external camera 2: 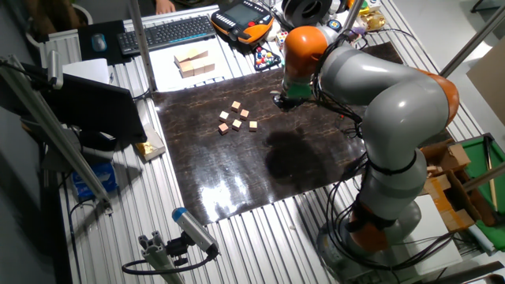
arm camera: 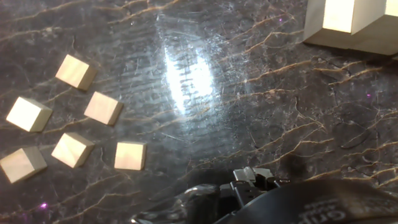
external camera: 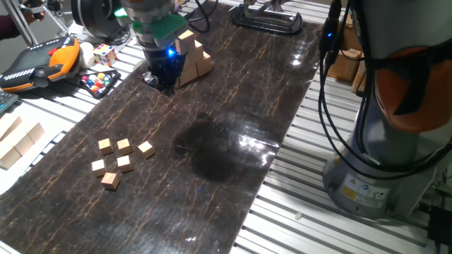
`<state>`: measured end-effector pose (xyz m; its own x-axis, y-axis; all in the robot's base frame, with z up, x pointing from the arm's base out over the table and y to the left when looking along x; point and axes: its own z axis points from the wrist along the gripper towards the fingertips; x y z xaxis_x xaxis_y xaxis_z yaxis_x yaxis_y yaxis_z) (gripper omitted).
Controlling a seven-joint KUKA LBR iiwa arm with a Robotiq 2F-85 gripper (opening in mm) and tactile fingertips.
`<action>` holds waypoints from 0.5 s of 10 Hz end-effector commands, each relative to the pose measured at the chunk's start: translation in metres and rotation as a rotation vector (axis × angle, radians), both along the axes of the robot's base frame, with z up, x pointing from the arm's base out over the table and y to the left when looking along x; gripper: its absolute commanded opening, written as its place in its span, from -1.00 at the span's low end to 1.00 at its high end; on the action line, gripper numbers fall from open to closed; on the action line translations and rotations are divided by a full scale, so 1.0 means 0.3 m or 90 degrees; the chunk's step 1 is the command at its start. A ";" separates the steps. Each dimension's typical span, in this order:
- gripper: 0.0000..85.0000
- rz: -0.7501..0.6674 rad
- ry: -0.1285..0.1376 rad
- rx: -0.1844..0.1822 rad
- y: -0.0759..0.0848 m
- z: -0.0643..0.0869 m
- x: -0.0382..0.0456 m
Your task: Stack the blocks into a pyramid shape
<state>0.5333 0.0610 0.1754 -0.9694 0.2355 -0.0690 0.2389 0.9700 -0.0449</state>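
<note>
six separate blocks (arm camera: 104, 107) lie flat on the dark marbled table (arm camera: 261, 118), larger wooden pieces (arm camera: 351, 25) top right.

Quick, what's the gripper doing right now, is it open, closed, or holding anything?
Gripper: cannot be told whether open or closed, its fingers are not clearly visible; it is holding nothing. It is not near the six blocks, which all lie loose on the table.

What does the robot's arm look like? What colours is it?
The arm is fat and rounded, silver-grey with bright orange bands at its joints. Black cables hang beside its base. The gripper is dark, under a green ring, with a little blue light glowing on it.
</note>
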 end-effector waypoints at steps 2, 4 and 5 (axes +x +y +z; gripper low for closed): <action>-0.98 -0.016 -0.003 0.010 0.002 0.005 0.000; -0.98 -0.026 0.001 0.023 0.015 -0.009 0.008; -0.98 -0.032 0.007 0.022 0.024 -0.014 0.016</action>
<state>0.5381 0.0685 0.1708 -0.9570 0.2860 -0.0495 0.2870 0.9578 -0.0138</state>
